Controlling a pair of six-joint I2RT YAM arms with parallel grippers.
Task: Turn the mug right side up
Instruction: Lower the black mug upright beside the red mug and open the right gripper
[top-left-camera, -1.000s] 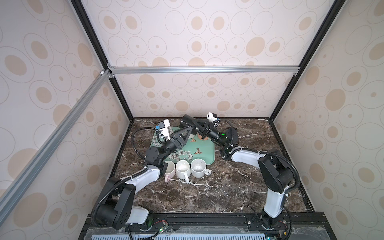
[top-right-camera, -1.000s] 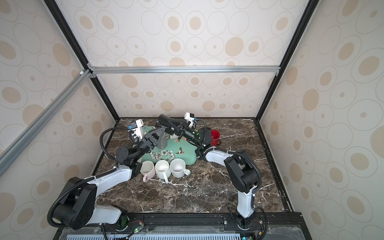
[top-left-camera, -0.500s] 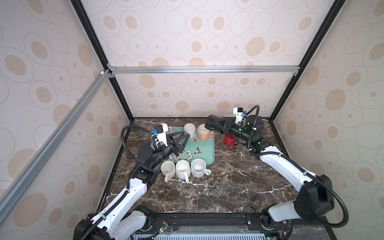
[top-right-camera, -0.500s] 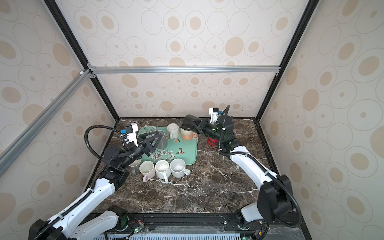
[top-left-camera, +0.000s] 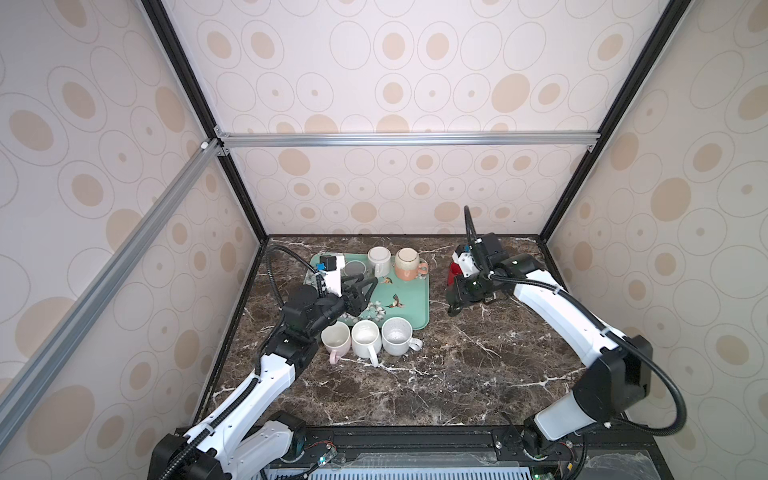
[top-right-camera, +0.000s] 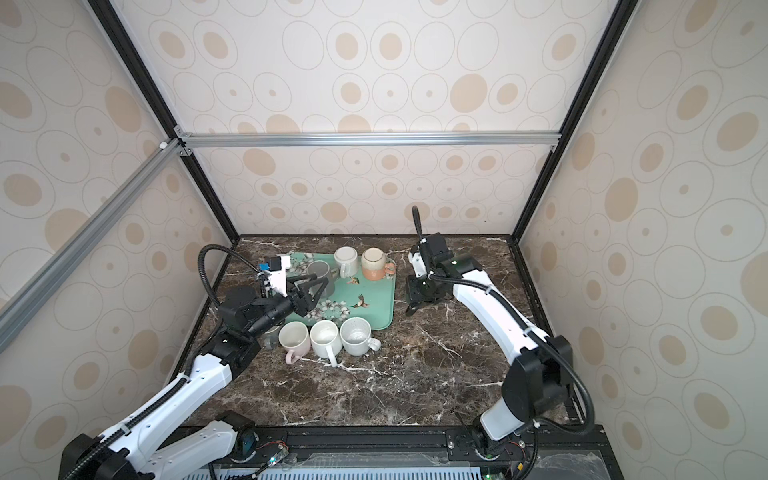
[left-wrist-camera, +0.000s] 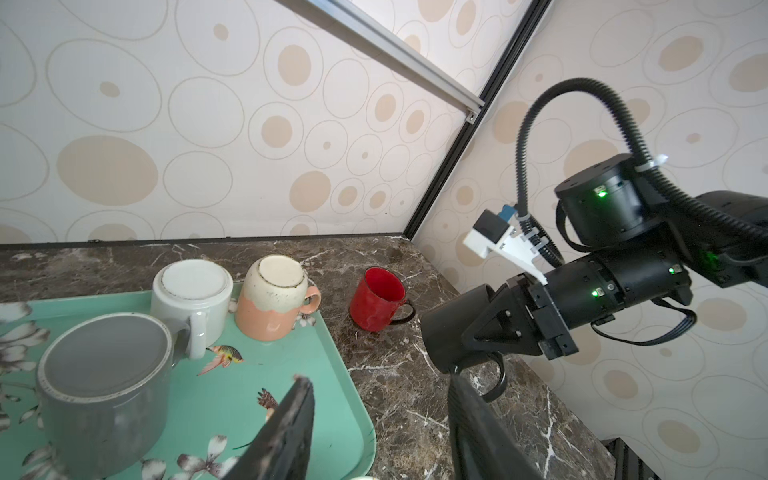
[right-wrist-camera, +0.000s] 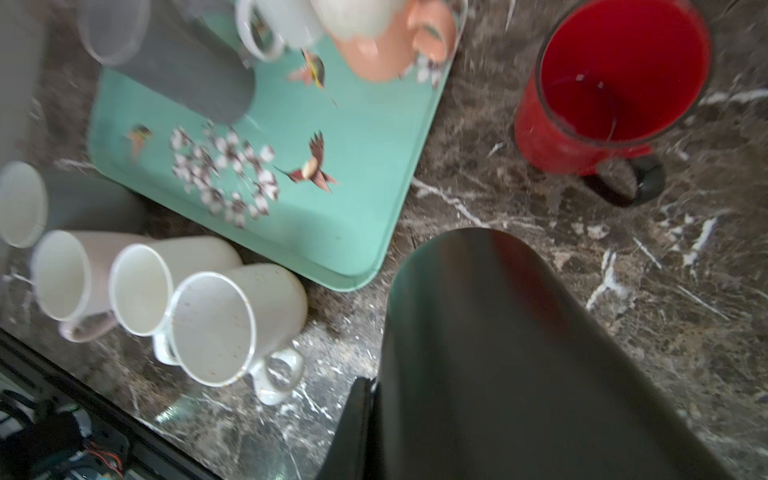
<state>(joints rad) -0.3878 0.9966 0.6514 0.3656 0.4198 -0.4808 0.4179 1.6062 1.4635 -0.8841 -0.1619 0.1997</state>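
The left fingers (left-wrist-camera: 291, 428) hover about half open and empty over the 9 o'clock end of the 1 green tray (top-left-camera: 415, 291), just beside the grey mug (left-wrist-camera: 104, 374). That mug stands mouth down with the white mug (left-wrist-camera: 191, 299) and the peach mug (left-wrist-camera: 274, 303), so 3 are inverted on the tray. Along the tray's 6 o'clock edge, on the worktop (top-left-camera: 415, 374), 4 mugs stand mouth up in a row: the grey-bodied mug (right-wrist-camera: 23, 203), mostly hidden under the left arm in both top views, then the pinkish mug (right-wrist-camera: 62, 274), the plain mug (right-wrist-camera: 141, 286) and the speckled mug (right-wrist-camera: 216, 328). At the tray's 3 o'clock side the right fingers (left-wrist-camera: 503, 328) are closed on the black mug (left-wrist-camera: 440, 336), held well above the worktop as far as I can tell. The grip seems to be on the wall at the mouth, though the contact is hidden. The mug's long axis slants steeply down, what looks like its base pointing to 9 o'clock, toward the tray and away from the wrist, and its handle hangs below. 1 red mug (left-wrist-camera: 376, 301) stands mouth up close by at its 12 o'clock. That makes 9 mugs and 2 arms. Only the right arm has the task's mug. I judge the coming move turns on swinging that base fully underneath, clear of the red mug.
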